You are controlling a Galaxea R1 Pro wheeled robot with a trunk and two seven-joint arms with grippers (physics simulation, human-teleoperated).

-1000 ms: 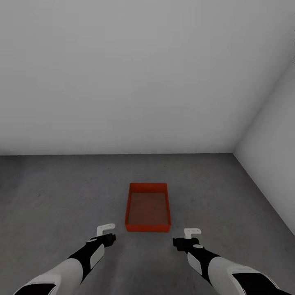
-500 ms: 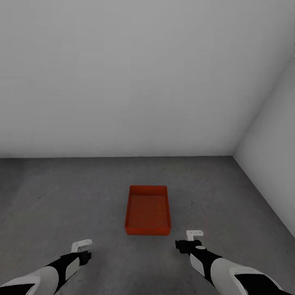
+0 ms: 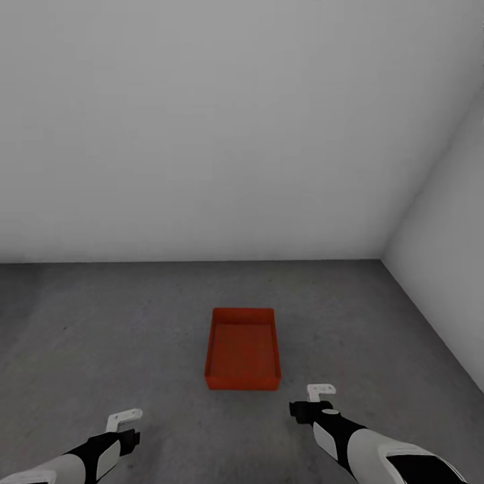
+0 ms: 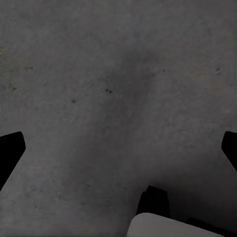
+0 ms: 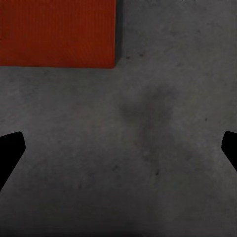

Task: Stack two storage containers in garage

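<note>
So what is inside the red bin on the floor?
Nothing: the red bin looks empty and its orange bottom shows. It sits on the grey floor, which hides what lies under it.
</note>
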